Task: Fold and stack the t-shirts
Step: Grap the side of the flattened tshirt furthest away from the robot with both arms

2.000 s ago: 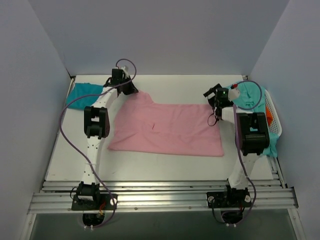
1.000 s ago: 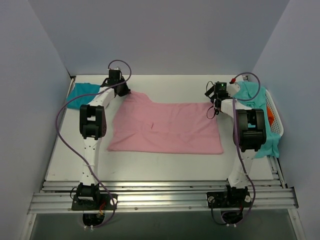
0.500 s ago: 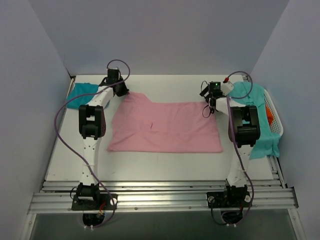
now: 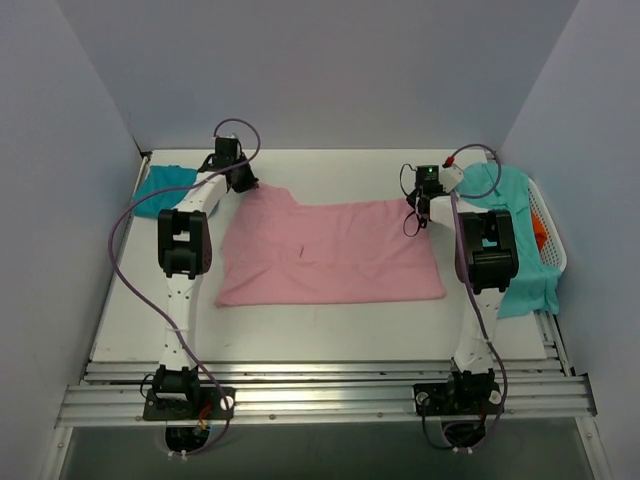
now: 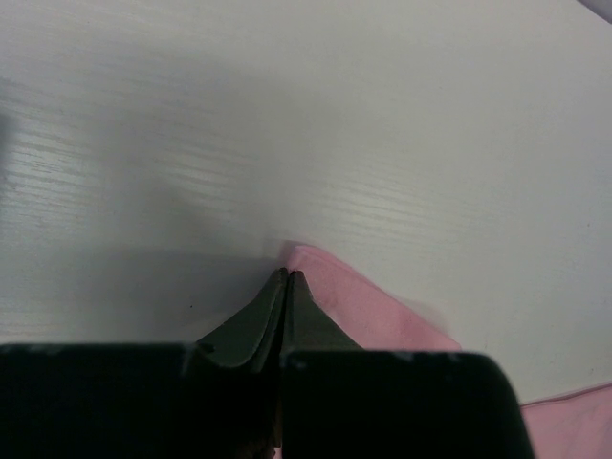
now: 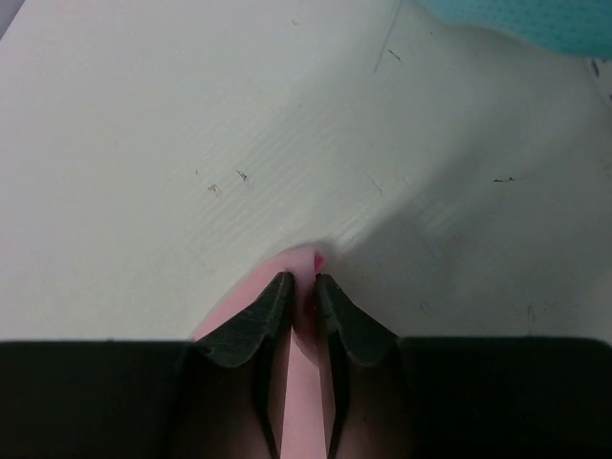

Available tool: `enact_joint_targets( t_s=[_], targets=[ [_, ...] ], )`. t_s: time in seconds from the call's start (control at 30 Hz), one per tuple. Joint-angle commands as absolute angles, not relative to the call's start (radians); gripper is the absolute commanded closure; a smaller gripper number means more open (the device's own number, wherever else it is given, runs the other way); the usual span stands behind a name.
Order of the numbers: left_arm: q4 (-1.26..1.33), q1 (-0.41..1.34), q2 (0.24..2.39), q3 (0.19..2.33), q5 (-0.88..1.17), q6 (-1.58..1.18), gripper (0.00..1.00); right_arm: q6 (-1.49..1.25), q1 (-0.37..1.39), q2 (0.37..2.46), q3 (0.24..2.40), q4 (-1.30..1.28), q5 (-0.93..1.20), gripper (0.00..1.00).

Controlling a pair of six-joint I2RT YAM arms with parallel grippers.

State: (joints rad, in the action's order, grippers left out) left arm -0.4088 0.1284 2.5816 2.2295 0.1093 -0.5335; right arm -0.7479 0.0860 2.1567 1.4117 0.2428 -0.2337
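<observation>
The large light pink t-shirt (image 4: 330, 255) lies spread flat mid-table. My left gripper (image 4: 243, 179) is at its far left corner, jaws shut with the pink corner (image 5: 368, 308) pinched at the tips (image 5: 287, 275). At the far right corner, my right gripper (image 4: 417, 200) is closing on a fold of pink cloth (image 6: 306, 382) that bunches between its fingers (image 6: 304, 279). A darker teal t-shirt (image 4: 163, 189) lies folded at the far left. A lighter aqua-green t-shirt (image 4: 512, 215) drapes over the basket on the right, and its edge shows in the right wrist view (image 6: 535, 19).
A white laundry basket (image 4: 550, 240) with something orange inside stands at the table's right edge. Grey walls close in the back and both sides. The arms' bases sit on a metal rail (image 4: 320, 395) at the near edge.
My right gripper has slid slightly left onto the shirt's far right corner and is closing on it. The left gripper stays shut at the far left corner.
</observation>
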Motion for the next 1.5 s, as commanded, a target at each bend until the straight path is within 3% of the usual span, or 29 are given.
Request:
enact_joint_targets(
  t_s=[0.0,0.07,0.7,1.47],
  targets=[
    [-0.44,0.126,2.597,2.261,0.109,-0.509,0.98,-0.739,0.089,2.164,1.407,0.248,-0.233,0.88],
    [-0.439,0.126,2.599,2.26,0.112,-0.509,0.98,-0.739,0.089,2.169,1.405,0.252,-0.233,1.0],
    [-0.311,0.127,2.387,2.074,0.14,-0.462,0.98,-0.713,0.087,2.066,1.468,0.21,-0.224,1.0],
    [-0.207,0.164,2.028,1.675,0.118,-0.425,0.98,-0.718,0.089,1.813,1.221,0.235,-0.215,1.0]
  ],
)
